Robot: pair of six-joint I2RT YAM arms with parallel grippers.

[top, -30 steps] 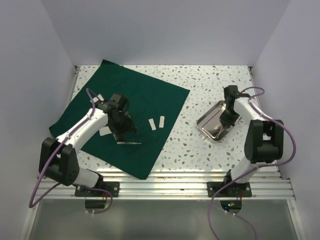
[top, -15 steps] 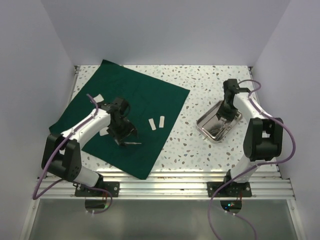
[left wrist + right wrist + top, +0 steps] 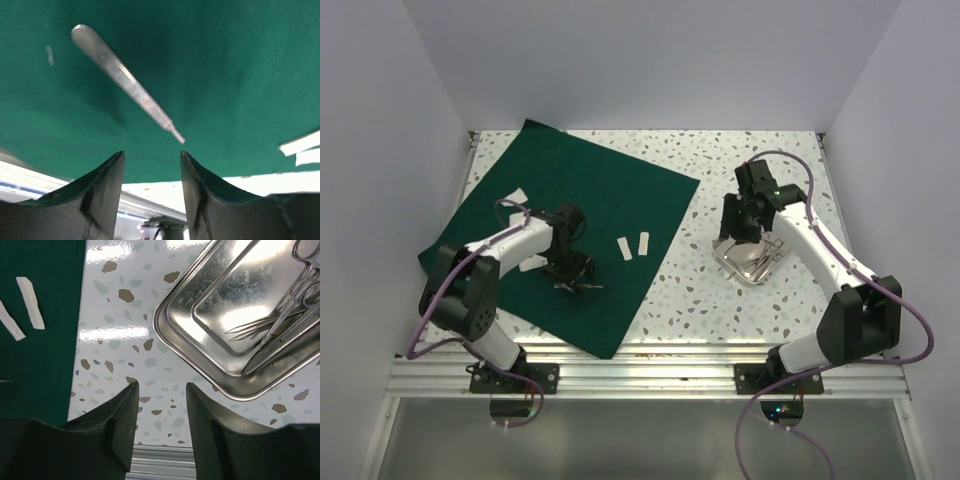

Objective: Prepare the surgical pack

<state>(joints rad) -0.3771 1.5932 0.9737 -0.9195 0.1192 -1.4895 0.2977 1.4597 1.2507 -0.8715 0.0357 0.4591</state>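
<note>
The dark green cloth (image 3: 590,190) of the surgical pack lies spread flat on the left of the table. A steel scalpel handle (image 3: 125,80) lies on it near its front edge. My left gripper (image 3: 151,155) hovers open just above the cloth (image 3: 225,60), with the handle ahead of its fingertips and nothing between them. In the top view, the left gripper (image 3: 572,278) covers most of that handle. The steel tray (image 3: 220,305) holds scissors and forceps (image 3: 280,325). My right gripper (image 3: 162,385) is open and empty over the speckled table, just off the tray's (image 3: 745,278) left rim.
Two white strips (image 3: 633,246) lie side by side on the cloth's right part, and they show too in the right wrist view as white strips (image 3: 30,302). Three more white pieces (image 3: 517,195) lie near the left arm. Walls close in the table on three sides.
The right gripper has opened and swung left, from over the tray to beside its left rim. The left gripper has shifted slightly nearer over the scalpel handle, and its jaws have narrowed a little.
</note>
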